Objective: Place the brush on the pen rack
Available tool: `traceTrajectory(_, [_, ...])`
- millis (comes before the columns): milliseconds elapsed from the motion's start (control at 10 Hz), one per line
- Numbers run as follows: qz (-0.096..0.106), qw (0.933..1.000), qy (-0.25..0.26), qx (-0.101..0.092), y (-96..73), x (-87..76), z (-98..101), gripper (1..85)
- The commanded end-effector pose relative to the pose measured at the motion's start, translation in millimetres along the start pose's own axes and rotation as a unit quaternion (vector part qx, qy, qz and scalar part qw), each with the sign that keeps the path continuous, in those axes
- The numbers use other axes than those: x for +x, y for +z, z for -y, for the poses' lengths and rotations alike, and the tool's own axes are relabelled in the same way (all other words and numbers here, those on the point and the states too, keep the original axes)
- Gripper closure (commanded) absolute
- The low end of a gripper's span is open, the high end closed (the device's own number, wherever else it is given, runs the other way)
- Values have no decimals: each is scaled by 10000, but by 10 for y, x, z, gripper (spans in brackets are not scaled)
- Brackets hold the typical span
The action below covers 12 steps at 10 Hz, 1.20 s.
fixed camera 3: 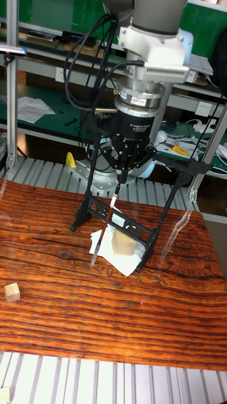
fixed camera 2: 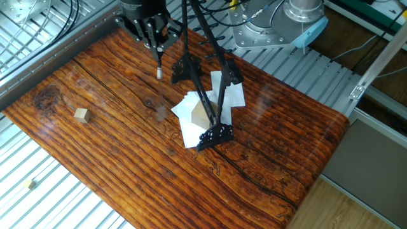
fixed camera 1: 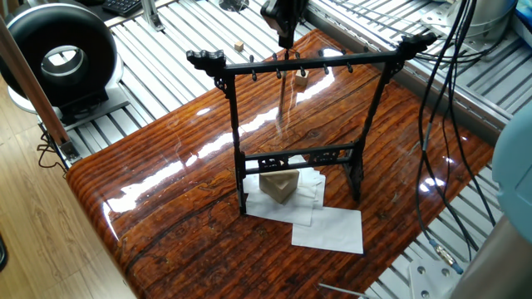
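I have the gripper (fixed camera 3: 117, 183) up near the top of the tall view, jaws closed on the upper end of the brush (fixed camera 3: 108, 211), which hangs tilted below them with its pale tip well above the surface (fixed camera 2: 114, 165). In the other fixed view the same brush (fixed camera 2: 158, 62) shows in the upper left of the frame, just left of the pen rack (fixed camera 2: 202, 89), apart from it as far as I can tell. In one fixed view the gripper (fixed camera 1: 283, 33) sits at the top centre, just behind the rack's crossbar (fixed camera 1: 307, 64) and its row of pegs, and the shaft below it is blurred, so I cannot read its exact line.

My judgement is that I am in the carry step, brush lifted and brought up to the rack but not yet hung. Next I need to line the brush's top end up with a free peg on the crossbar, ease it on, and only then open the jaws. The swing of such a thin shaft and a knock against the crossbar are the risks I would watch.
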State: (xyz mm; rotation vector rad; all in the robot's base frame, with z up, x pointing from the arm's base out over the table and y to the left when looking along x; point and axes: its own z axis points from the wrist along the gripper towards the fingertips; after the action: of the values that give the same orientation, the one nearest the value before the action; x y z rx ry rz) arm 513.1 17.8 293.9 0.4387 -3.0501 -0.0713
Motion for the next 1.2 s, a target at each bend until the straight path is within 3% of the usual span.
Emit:
traceTrajectory(0, [-9,10000,-49,46,-58,9,-52,847])
traceTrajectory(200, [-12,9999,-54,85,-70,8,-61,847])
traceTrajectory(400, [-20,9996,-90,266,-110,37,-40,847])
traceTrajectory(500, [-26,9987,-196,475,-127,46,47,847])
traceTrajectory(1100, [-29,9988,4,495,-174,191,-110,847])
